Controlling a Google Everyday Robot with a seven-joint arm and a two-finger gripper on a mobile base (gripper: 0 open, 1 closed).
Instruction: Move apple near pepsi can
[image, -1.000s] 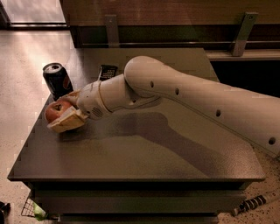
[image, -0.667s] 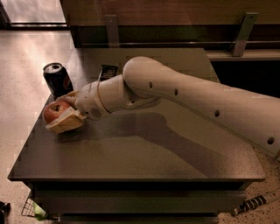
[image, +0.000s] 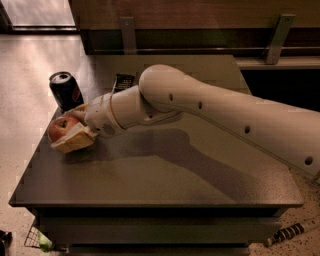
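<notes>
Gripper is low at the desk's left end, jaws opening around the apple, seemingly releasing it. The pepsi can stands just behind the jaws. The desk edge runs close on their outer side, with open room the other way.

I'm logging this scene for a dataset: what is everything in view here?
apple: one, red-orange, table's left end, between the gripper's fingers.
pepsi can: one, dark, silver top, upright just behind the apple.
snack bar: one, black, flat, table's far edge, right of the can.
table: one, grey, centre.
striped object: one, on the floor, lower right.
gripper: one, tan, opening around the apple at the table's left end.
arm: one, off-white, reaching in from the right.
</notes>
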